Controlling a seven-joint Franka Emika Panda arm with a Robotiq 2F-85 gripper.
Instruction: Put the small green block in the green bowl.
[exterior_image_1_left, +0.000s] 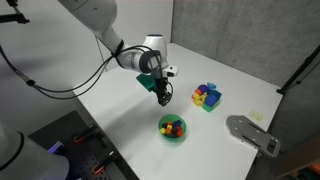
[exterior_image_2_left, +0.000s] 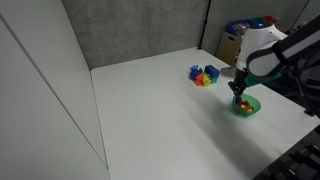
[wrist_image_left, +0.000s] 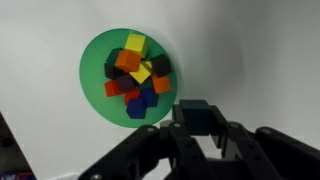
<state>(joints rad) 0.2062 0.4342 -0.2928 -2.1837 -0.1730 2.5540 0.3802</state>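
Tool hovers over bowl by desk's near edge | grip: pinching a block | no green block visible in bowl | placing seems unfinished, drop likely left

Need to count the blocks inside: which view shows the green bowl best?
The wrist view: it looks almost straight down into the green bowl, which fills much of the picture, with the blocks distinct. In both exterior views the bowl is small, seen obliquely, and its contents blur together.
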